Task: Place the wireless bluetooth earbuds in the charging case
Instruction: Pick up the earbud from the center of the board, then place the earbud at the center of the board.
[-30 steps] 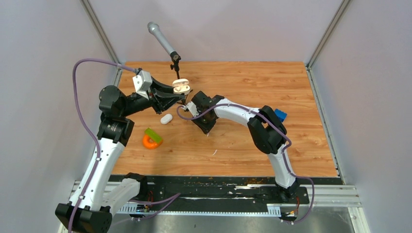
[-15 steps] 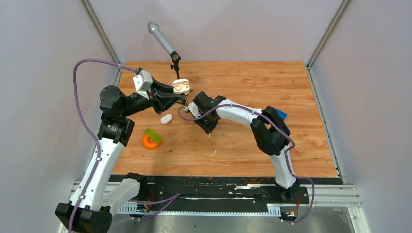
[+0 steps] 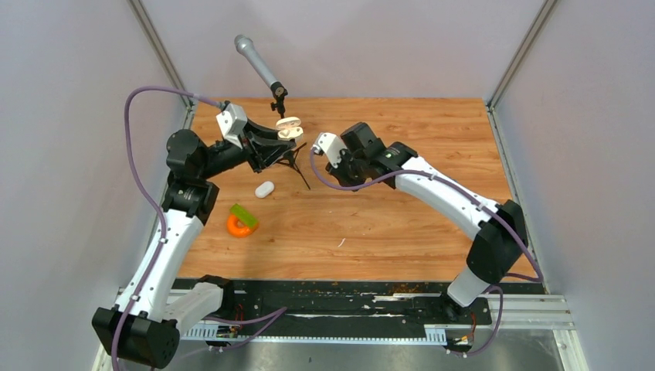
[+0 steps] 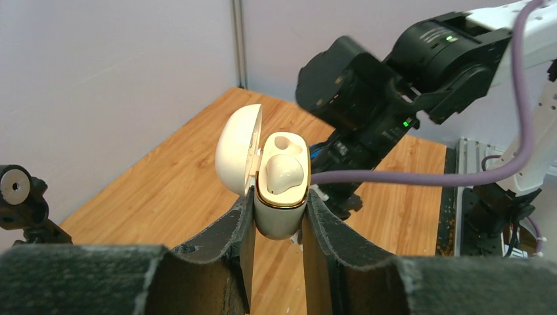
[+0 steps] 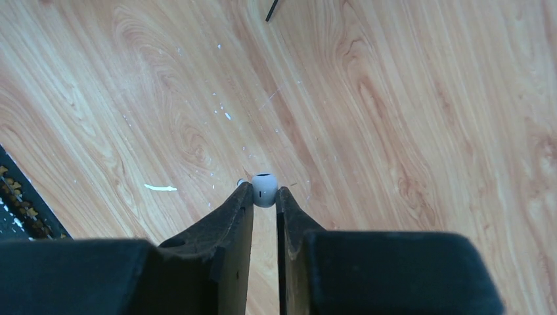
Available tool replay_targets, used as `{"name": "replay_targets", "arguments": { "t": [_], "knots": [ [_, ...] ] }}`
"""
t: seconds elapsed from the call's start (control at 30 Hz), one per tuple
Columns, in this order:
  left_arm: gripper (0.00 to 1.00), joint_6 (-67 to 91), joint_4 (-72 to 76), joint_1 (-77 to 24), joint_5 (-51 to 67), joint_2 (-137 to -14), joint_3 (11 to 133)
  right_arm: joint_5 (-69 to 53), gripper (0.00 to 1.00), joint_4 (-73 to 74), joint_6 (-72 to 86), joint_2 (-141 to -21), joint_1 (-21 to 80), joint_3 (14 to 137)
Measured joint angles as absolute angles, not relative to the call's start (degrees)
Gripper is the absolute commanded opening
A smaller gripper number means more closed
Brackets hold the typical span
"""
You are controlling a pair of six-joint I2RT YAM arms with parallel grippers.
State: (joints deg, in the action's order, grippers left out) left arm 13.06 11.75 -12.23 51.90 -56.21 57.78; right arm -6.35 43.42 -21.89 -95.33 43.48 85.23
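At 11 o'clock on the counter, raised off the wood, the left end effector is clamped tight on the lower body of the charging case. The lid is hinged open toward 9 o'clock in the left wrist view. One seated earbud fills the near well. The empty well sits just behind it at 12 o'clock.

The right end effector is at 3 o'clock of the case in the top view, close but not touching. It's closed narrow on the second earbud, pinched at the very fingertips, with the bud's dark port facing the wrist camera. I can't tell which way the stem points.

Step in hand, as I read it: carry the bud to the empty well and seat it.

How to do it well:
- Keep the left arm frozen and the case opening facing up.
- Tip pinch means little purchase, so no side loads and no scraping the rim.
- Sort out stem orientation before descent; it should go in first.
- Come in from 3 o'clock, above the case, clear of the open lid and the seated bud.
- Watch the microphone stand legs at 6 o'clock of the case, and the purple cable crossing near it.
- Lower slowly and let go only once the bud sits in the well.
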Motion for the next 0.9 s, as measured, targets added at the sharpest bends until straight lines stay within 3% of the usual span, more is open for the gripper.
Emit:
{"name": "replay_targets", "arguments": {
  "t": [0.67, 0.8, 0.9],
  "knots": [
    [0.04, 12.91, 10.61, -12.23, 51.7, -56.14, 55.29, -12.64, 0.0, 44.23, -26.96, -95.42, 40.95, 82.46],
    [0.04, 12.32, 9.76, -12.23, 51.68, -56.12, 55.31, -15.22, 0.15, 44.49, -26.63, -98.8, 36.25, 87.53],
    [0.04, 11.49, 8.58, -12.25, 51.7, -56.1, 55.31, -15.79, 0.18, 43.66, -25.34, -103.44, 33.1, 92.44]
  ]
}}
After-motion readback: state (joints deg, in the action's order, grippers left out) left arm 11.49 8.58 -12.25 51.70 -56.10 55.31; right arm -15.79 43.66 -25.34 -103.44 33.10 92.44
